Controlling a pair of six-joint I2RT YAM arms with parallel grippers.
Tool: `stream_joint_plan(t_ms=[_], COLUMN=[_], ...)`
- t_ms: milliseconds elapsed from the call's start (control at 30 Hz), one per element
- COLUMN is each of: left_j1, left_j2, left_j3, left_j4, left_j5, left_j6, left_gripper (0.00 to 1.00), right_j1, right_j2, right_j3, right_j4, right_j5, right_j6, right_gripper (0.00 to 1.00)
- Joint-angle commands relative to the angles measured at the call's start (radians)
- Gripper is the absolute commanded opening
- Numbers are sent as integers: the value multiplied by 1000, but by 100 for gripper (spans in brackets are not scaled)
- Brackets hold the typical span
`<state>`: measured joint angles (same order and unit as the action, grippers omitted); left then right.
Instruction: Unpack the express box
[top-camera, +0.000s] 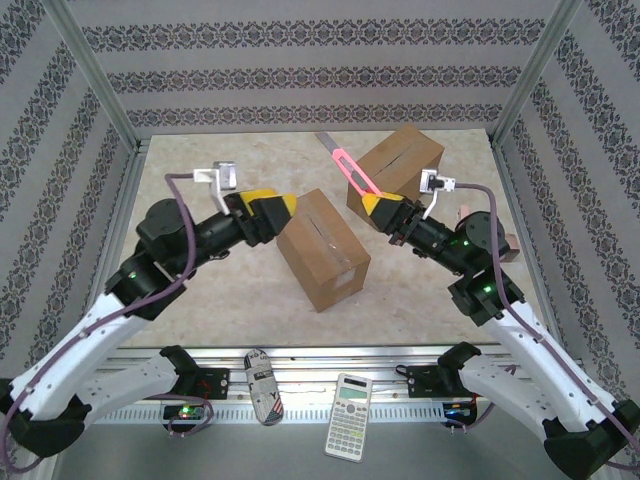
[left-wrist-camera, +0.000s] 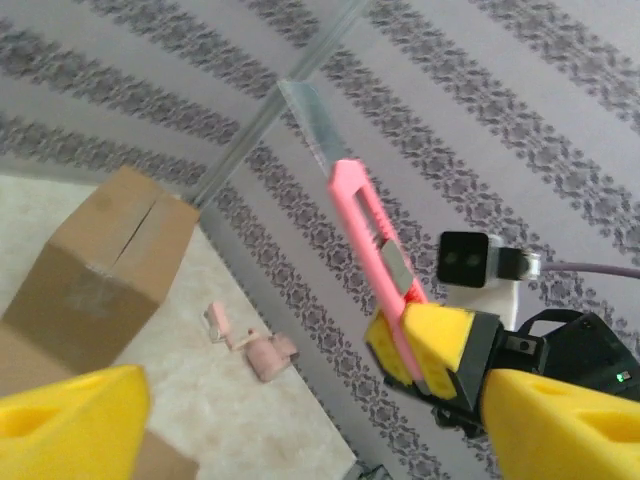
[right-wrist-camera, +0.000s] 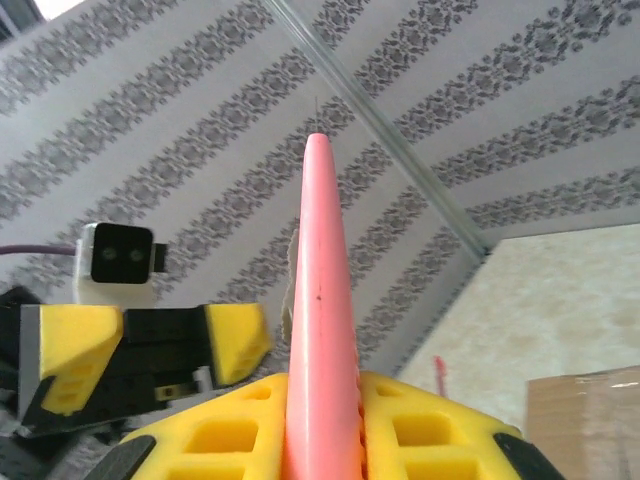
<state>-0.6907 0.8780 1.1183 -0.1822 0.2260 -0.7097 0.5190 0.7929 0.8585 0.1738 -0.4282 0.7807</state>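
Observation:
Two cardboard boxes stand on the table: a near one (top-camera: 320, 250) with a taped seam on top, and a far one (top-camera: 395, 168) at the back right, whose top flaps (left-wrist-camera: 95, 275) meet in a slit. My right gripper (top-camera: 383, 207) is shut on a pink utility knife (top-camera: 352, 170), its metal blade (left-wrist-camera: 312, 120) pointing up and away. The pink handle (right-wrist-camera: 320, 300) stands clamped between the yellow pads (right-wrist-camera: 440, 435) of my right gripper (right-wrist-camera: 322, 400). My left gripper (top-camera: 272, 207) hangs open, nothing in it, just left of the near box, its fingers (left-wrist-camera: 70, 425) wide apart, facing the knife (left-wrist-camera: 375, 240).
Small pink bits (left-wrist-camera: 255, 350) lie on the table by the right wall. A calculator (top-camera: 349, 402) and a small patterned object (top-camera: 262, 385) rest on the front rail. Patterned walls and metal posts (top-camera: 95, 75) enclose the table on three sides.

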Motion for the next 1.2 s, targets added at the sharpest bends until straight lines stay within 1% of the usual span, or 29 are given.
stream_joint_plan(t_ms=[0, 67, 133, 233, 267, 433, 567, 667, 900, 1067, 1167], left_j1=[10, 10, 10, 7, 4, -37, -100, -147, -206, -226, -227], left_j2=[-12, -12, -3, 31, 45, 90, 133, 158, 278, 387, 442], left_j3=[-13, -62, -124, -213, -244, -374, -453, -501, -577, -588, -588], left_j4=[-342, -388, -387, -338, -312, -138, -5, 77, 298, 439, 491], left_j5=[-70, -64, -52, -20, -11, 22, 6, -31, -57, -68, -81], left_j6=[43, 19, -4, -36, -50, -116, -165, -201, -292, -336, -351], left_gripper=[64, 51, 36, 2, 0, 0, 0, 0, 0, 0, 0], right_j1=[-2, -1, -1, 3, 8, 33, 48, 53, 55, 56, 56], right_j2=[14, 30, 43, 74, 86, 142, 211, 260, 388, 454, 477], right_j3=[111, 143, 139, 121, 112, 67, 27, -15, -17, 13, 31], right_j4=[-295, -364, -371, -351, -337, -250, -153, -50, 59, 70, 60], right_j5=[80, 115, 139, 161, 169, 244, 300, 320, 306, 288, 283], right_j6=[-208, -263, -286, -304, -313, -366, -412, -429, -433, -443, -449], right_gripper=[0, 0, 0, 0, 0, 0, 0, 0, 0, 0, 0])
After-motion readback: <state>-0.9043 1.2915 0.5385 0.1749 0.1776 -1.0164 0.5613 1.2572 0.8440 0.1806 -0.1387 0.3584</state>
